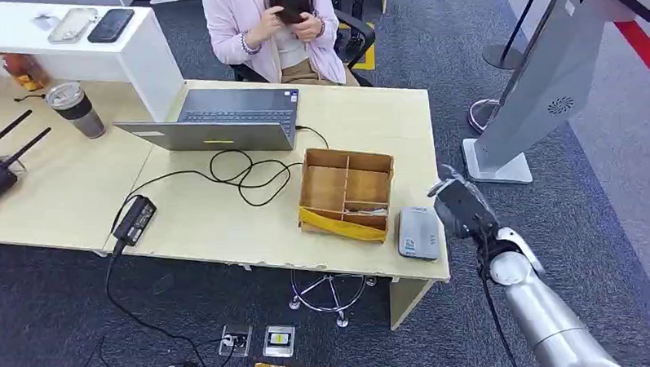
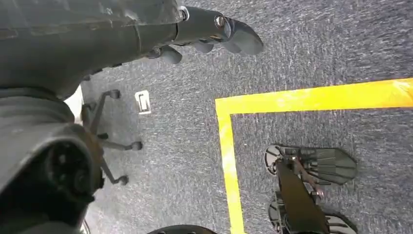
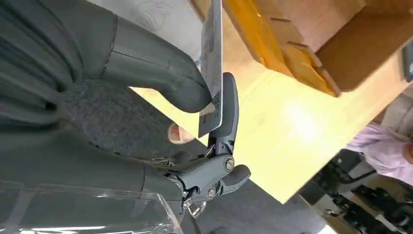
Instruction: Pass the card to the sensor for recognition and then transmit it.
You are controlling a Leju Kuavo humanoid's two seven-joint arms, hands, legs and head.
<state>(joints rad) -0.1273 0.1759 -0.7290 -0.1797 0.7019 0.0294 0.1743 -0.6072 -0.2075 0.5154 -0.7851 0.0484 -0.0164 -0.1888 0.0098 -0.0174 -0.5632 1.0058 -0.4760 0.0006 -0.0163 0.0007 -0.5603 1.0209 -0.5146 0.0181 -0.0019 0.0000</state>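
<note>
At the table point(image 1: 225, 224) edge beside the sensor point(image 1: 418, 232), the right hand point(image 1: 461, 207) pinches the card point(image 3: 212, 63); left hand point(image 2: 214, 34) fingers open, holding nothing.

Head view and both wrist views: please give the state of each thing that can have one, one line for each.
card: pinched between thumb and finger of the right hand, beside the table edge.
left hand: holds nothing, fingers open, above the carpet.
laptop: lid open, cable plugged in.
wooden box: open on top, divided into compartments.
grey reader: flat on the table, nothing on it.
cup: upright, lid on.
</note>
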